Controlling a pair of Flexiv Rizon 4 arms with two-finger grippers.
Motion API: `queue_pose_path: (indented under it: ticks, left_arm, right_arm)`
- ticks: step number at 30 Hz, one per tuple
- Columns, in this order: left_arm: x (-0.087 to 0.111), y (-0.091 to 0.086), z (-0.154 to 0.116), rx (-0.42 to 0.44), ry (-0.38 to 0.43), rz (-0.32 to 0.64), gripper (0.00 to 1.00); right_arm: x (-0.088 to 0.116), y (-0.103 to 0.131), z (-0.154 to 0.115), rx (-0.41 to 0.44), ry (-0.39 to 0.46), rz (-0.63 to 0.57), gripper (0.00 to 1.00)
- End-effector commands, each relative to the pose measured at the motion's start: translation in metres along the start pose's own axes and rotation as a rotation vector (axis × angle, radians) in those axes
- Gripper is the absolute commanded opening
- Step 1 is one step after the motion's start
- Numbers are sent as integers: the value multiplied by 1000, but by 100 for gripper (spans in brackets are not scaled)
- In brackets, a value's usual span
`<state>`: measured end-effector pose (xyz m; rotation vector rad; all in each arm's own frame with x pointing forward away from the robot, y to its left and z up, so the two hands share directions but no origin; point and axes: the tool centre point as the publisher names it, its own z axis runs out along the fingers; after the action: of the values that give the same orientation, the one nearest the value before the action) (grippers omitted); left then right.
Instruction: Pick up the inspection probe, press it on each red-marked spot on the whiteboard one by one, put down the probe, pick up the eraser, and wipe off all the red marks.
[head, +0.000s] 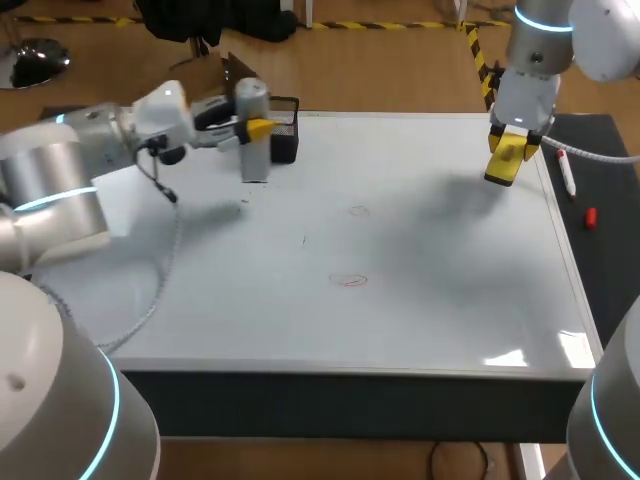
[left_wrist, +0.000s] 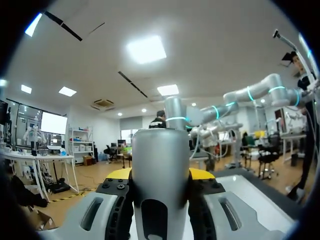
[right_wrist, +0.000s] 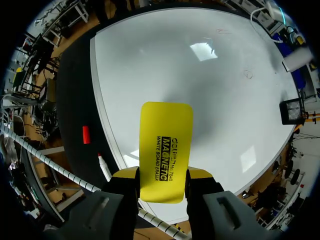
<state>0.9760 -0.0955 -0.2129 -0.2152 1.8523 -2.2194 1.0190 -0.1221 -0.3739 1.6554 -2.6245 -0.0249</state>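
Observation:
The grey cylindrical probe stands upright over the whiteboard's far left part, with my left gripper shut on it. In the left wrist view the probe fills the space between the yellow-tipped fingers of the gripper. My right gripper hangs over the board's far right corner, shut on the yellow eraser. The eraser sticks out ahead of that gripper. Faint red marks lie mid-board: one nearer, one farther; the right wrist view shows both, the nearer and the farther.
A black mesh basket sits just behind the probe at the board's far edge. On the dark mat to the right of the board lie a white marker and a red cap. A thin dark stroke marks the board.

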Motion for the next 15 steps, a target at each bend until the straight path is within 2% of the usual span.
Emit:
queue_pose_path:
  ticks: [1,6,15]
  left_arm:
    - [-2,-7,-41,-2,-82,14,0]
    - [-20,-7,-66,2,-109,27,0]
    - [-43,-9,-95,-13,-129,39,0]
  right_arm:
    - [0,-1,-1,1,3,-2,0]
    - [0,-1,-1,1,3,-2,0]
    - [0,-1,-1,1,3,-2,0]
